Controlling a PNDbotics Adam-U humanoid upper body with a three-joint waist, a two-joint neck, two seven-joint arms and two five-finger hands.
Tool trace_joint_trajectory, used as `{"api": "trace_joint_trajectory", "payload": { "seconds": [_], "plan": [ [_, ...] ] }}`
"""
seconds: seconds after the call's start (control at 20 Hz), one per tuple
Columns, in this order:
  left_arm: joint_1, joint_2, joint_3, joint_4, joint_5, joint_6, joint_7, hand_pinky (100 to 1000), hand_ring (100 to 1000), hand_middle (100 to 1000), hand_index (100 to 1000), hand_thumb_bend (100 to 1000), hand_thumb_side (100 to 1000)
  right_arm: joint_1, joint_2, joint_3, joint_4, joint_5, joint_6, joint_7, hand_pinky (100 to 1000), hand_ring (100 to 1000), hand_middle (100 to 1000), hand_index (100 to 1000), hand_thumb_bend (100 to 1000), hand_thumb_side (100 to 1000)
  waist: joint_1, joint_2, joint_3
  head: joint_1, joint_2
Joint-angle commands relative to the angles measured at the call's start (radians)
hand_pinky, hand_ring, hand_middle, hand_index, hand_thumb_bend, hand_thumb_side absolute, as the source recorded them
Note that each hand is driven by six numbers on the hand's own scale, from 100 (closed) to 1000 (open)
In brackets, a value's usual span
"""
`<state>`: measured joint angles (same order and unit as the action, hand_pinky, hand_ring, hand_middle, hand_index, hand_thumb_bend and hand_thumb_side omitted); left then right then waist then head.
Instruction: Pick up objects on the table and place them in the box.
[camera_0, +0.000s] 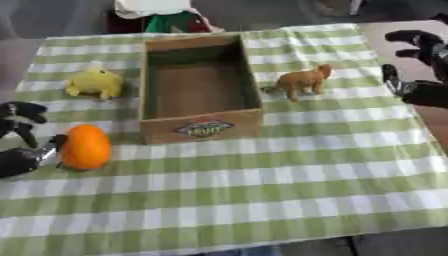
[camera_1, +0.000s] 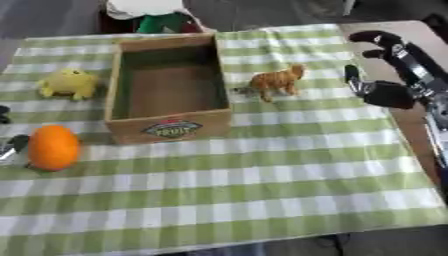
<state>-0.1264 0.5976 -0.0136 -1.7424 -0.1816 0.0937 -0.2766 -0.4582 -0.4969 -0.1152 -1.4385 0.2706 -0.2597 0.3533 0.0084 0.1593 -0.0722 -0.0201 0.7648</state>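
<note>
Nothing is in the box (camera_0: 199, 127) at upper centre yet: my open left hand (camera_0: 19, 159) touches the orange (camera_0: 85, 147) at far left, my open right hand (camera_1: 389, 92) waits beside the animal (camera_1: 276, 80), and the yellow toy (camera_0: 94, 83) sits untouched.

Green-white checked tablecloth (camera_0: 262, 190); brown box (camera_0: 199, 127); orange ball (camera_0: 85, 147); yellow toy (camera_0: 94, 83).

A green-and-white checked cloth (camera_0: 262, 190) covers the table; something white, green and red (camera_0: 166, 15) sits beyond its far edge.
</note>
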Motion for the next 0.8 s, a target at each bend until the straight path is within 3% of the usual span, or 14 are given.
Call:
{"api": "trace_joint_trajectory", "payload": {
  "seconds": [0.05,0.8],
  "plan": [
    [-0.026,0.053,-0.020,0.005,-0.028,-0.007,-0.053,796,437,607,769,438,166,-0.017,-0.022,-0.002,-0.015,0.001,-0.002,0.003,880,1000,886,890,100,199,0.000,-0.017,-0.001,0.001,0.005],
    [-0.104,0.033,-0.072,0.094,-0.128,0.003,-0.145,780,447,603,770,386,100,-0.019,-0.020,-0.002,-0.013,0.000,-0.003,0.007,880,1000,884,889,100,200,-0.004,-0.013,-0.002,0.003,0.005]
  ]
}}
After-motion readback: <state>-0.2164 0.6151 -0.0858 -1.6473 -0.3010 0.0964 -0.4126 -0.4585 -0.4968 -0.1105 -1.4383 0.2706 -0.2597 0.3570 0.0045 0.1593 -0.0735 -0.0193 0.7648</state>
